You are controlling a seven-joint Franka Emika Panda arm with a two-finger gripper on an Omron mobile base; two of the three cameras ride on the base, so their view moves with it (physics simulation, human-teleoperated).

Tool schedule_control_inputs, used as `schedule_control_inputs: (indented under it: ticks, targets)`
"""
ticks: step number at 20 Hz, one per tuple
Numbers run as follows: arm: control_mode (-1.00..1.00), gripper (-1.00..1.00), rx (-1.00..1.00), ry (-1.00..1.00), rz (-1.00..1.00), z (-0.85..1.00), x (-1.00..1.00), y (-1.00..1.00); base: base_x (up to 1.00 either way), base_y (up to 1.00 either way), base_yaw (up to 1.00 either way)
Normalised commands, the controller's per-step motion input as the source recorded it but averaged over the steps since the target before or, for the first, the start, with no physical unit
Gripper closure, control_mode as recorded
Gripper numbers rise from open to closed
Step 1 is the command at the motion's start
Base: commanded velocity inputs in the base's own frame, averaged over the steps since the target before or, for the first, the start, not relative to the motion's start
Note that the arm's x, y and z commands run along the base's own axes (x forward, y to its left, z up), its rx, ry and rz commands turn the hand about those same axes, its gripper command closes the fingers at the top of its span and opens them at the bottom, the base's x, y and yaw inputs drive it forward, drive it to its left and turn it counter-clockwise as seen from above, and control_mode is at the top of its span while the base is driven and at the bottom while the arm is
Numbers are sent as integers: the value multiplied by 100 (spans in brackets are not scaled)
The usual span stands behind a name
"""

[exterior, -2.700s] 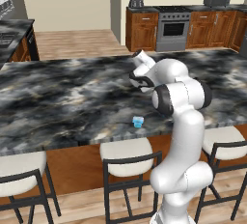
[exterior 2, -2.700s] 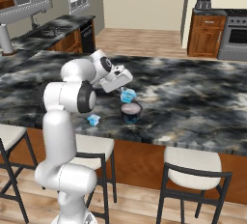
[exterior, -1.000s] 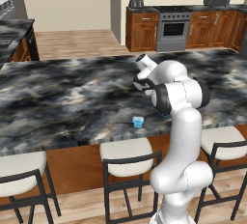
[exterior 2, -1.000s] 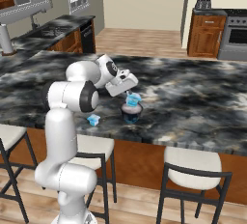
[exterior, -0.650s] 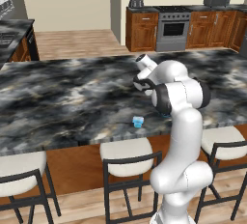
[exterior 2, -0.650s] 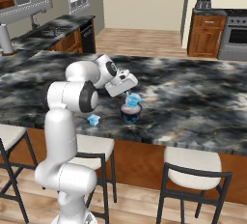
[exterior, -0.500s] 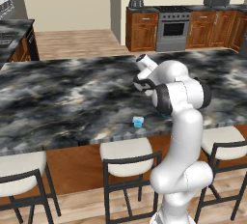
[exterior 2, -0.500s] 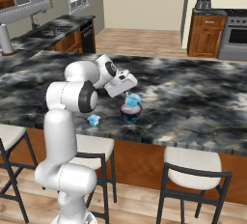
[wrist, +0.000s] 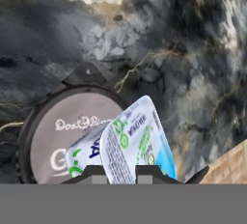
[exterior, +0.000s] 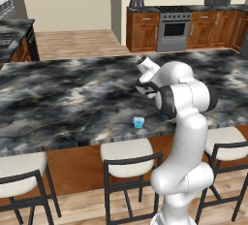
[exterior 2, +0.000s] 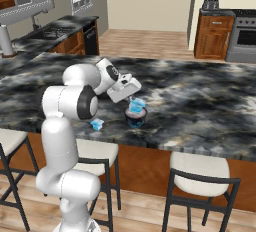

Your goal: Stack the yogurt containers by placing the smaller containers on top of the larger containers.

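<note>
My gripper (exterior 2: 133,98) is shut on the light-blue cup with the whitish top (exterior 2: 135,107). It holds the cup directly over the wide dark-rimmed tub (exterior 2: 135,119) on the counter, and I cannot tell whether the two touch. In the hand view the cup (wrist: 132,143) sits tilted between my fingertips (wrist: 99,172), over the right part of the tub's pale pinkish-grey lid (wrist: 67,133). The tiny light-blue cup (exterior 2: 97,124) stands alone near the counter's front edge, left of the tub. It also shows in the left base view (exterior: 139,122).
The dark marble island counter (exterior 2: 200,101) stretches wide on all sides of the tub, with its front edge close by. Stools (exterior 2: 202,176) stand below that edge. A stove and wooden cabinets (exterior: 174,30) line the far wall.
Since the earliest frames the gripper has carried the cup a little right and down onto the spot over the tub. Over the last second the arm visibly moves a little.
</note>
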Motion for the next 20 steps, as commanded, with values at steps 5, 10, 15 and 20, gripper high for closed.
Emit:
schedule_control_inputs:
  ticks: [5,10,15,20]
  targets:
    - [-100,100,-8,-4,0,0,-1,-7,0,0,0]
    - [-100,100,-3,-1,0,-3,2,0,0,0,0]
    - [-100,100,0,0,0,-4,1,3,0,0,0]
    - [-100,100,0,0,0,-4,1,2,0,0,0]
